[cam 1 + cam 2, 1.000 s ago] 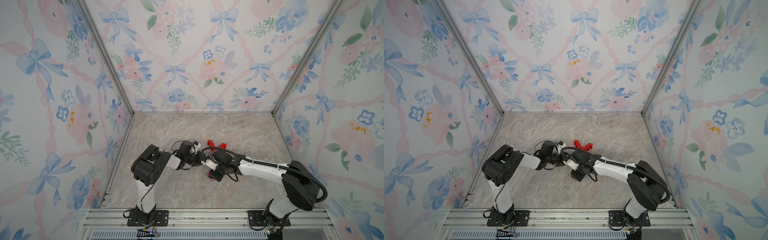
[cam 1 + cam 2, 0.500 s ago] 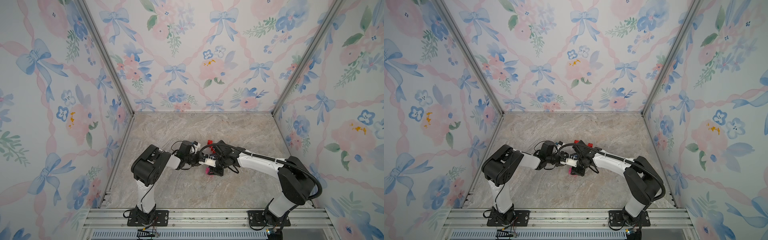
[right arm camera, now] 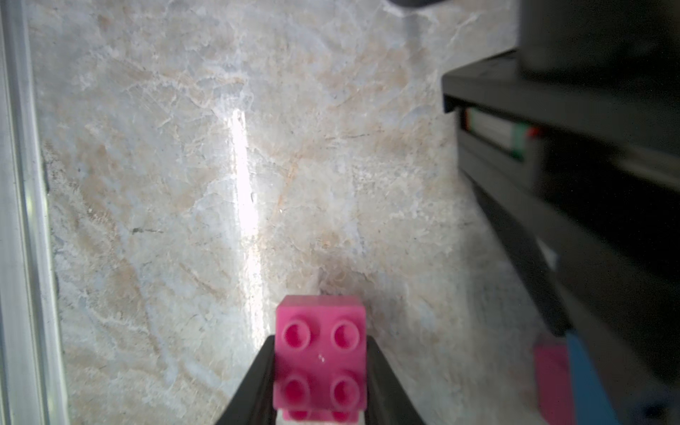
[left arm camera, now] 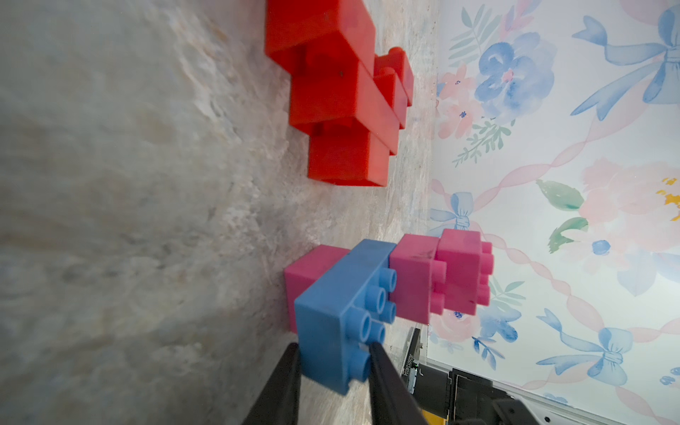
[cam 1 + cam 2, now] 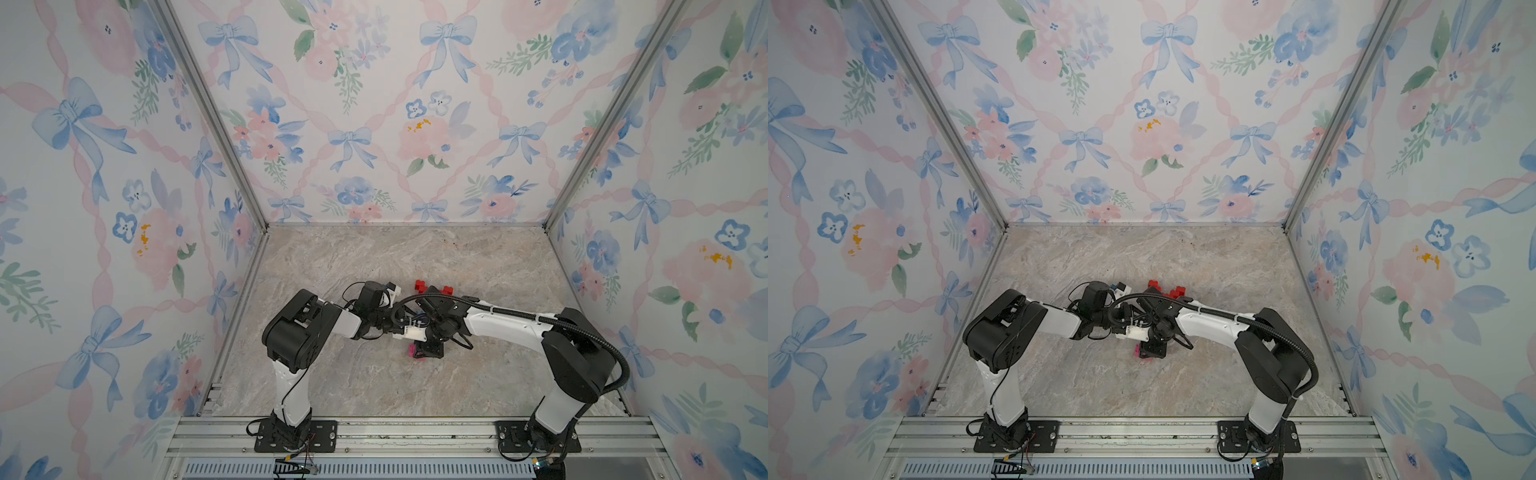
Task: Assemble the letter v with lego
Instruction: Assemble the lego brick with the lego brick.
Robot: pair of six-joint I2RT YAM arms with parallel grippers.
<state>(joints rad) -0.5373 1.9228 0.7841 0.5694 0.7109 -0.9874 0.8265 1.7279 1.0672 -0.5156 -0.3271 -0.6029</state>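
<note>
In the left wrist view my left gripper (image 4: 335, 353) is shut on the near end of the long blue brick (image 4: 342, 312). Three square pink bricks (image 4: 460, 272) are joined to it, one under it against the floor and two stepping off its studded side. My right gripper (image 3: 321, 344) is shut on a separate piece of two pink bricks joined in a step, studs facing the camera, close above the marble floor. In both top views the two grippers meet mid-floor, the right gripper (image 5: 422, 353) holding its pink bricks (image 5: 411, 351) just in front of the left one (image 5: 409, 332).
A stepped stack of red bricks (image 4: 342, 99) lies on the floor beyond the blue assembly, seen behind the arms in both top views (image 5: 420, 285) (image 5: 1154, 285). Flowered walls (image 5: 374, 124) close in three sides. An aluminium rail (image 5: 395, 432) runs along the front.
The right arm has swung in toward the left gripper, carrying the pink bricks slightly left. The left arm has stayed in place with the blue brick.
</note>
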